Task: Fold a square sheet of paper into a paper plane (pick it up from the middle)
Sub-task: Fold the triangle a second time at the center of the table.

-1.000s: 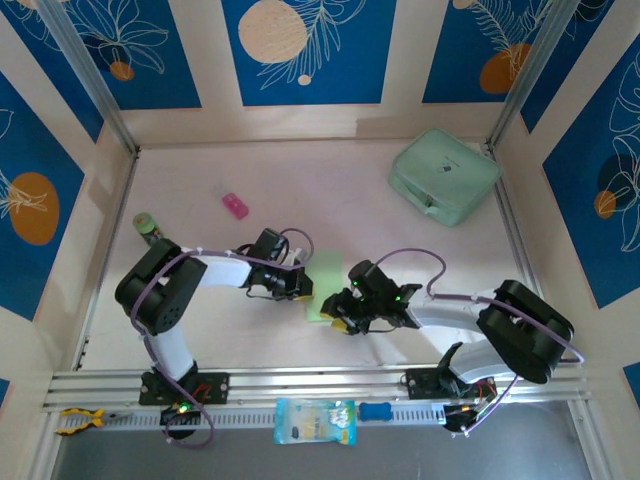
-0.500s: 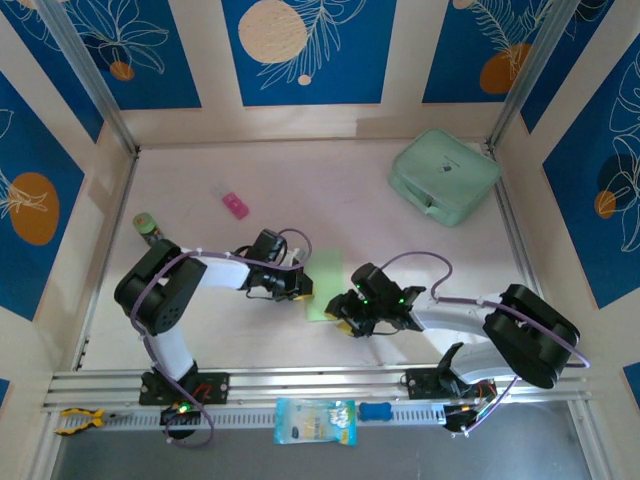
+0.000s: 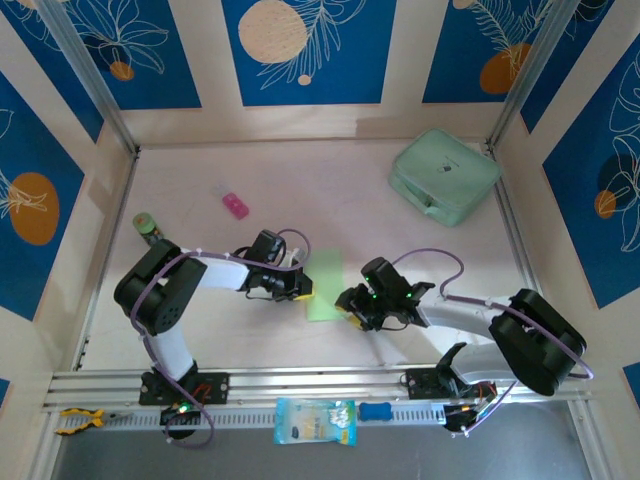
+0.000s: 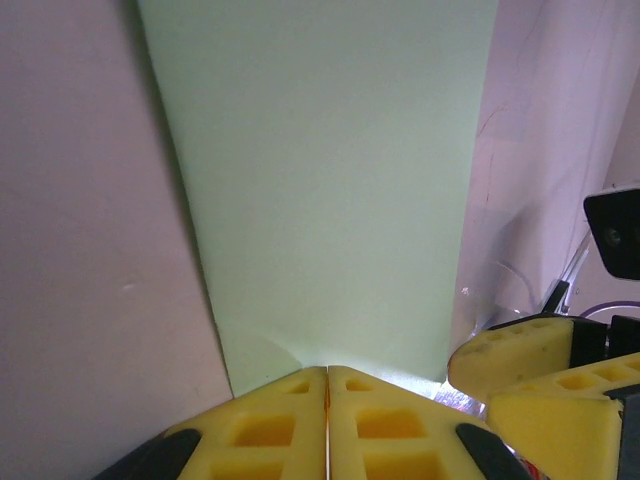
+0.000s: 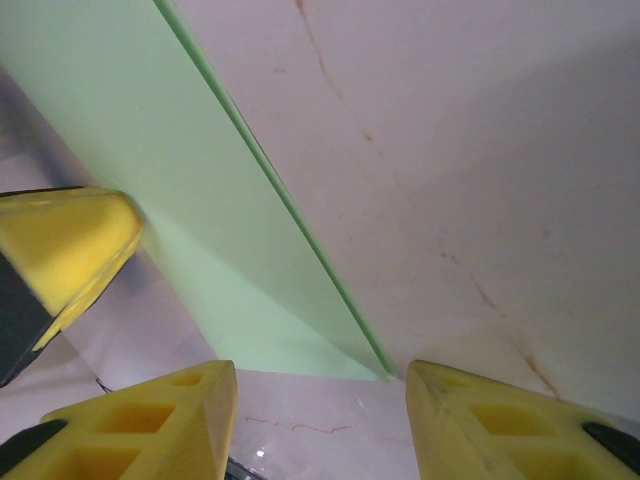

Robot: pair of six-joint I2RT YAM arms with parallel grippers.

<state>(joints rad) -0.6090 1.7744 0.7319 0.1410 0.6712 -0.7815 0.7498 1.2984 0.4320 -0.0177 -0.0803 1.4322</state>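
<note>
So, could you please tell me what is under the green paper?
The paper rests on the pale table; its edge in the right wrist view looks doubled, a second layer beneath the top one. Anything under its middle is covered.

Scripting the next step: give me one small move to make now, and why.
Probably ease the right hand forward over the near corner of the square sheet of paper. It stands open with that corner just ahead, while the shut left hand rests at the sheet's end, apparently steadying it.
</note>
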